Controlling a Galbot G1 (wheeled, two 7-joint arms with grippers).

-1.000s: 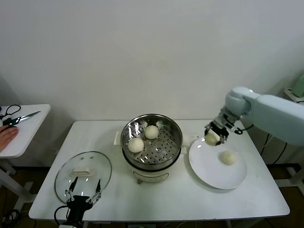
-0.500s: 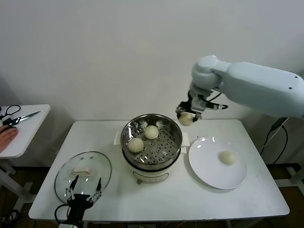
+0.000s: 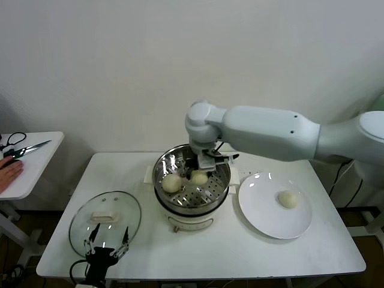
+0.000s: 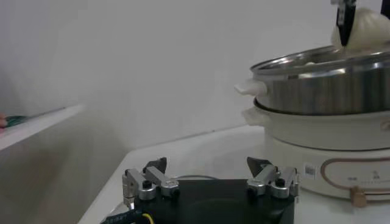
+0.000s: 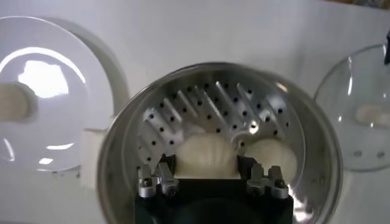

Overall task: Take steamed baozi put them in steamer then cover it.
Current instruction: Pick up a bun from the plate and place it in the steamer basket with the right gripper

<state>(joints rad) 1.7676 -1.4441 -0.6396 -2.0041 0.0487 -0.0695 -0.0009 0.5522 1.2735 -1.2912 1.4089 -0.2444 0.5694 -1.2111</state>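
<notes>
The right tool (image 5: 210, 173) grips one baozi (image 5: 206, 155) above the steamer (image 3: 192, 177), with another (image 3: 171, 183) inside. One baozi (image 3: 288, 199) waits on the plate (image 3: 264, 213) at 3 o'clock. The cover (image 3: 105, 223) lies at 8 o'clock; the left tool (image 4: 210, 182) is open.

Head camera looks forward and down from above, taking in the whole counter (image 3: 240, 252) against the wall. Left wrist camera sits low at counter level, facing the steamer (image 4: 329, 79) side-on from nearby. Right wrist camera looks straight down into that same steamer (image 5: 213, 146), very close; all three views share it.
</notes>
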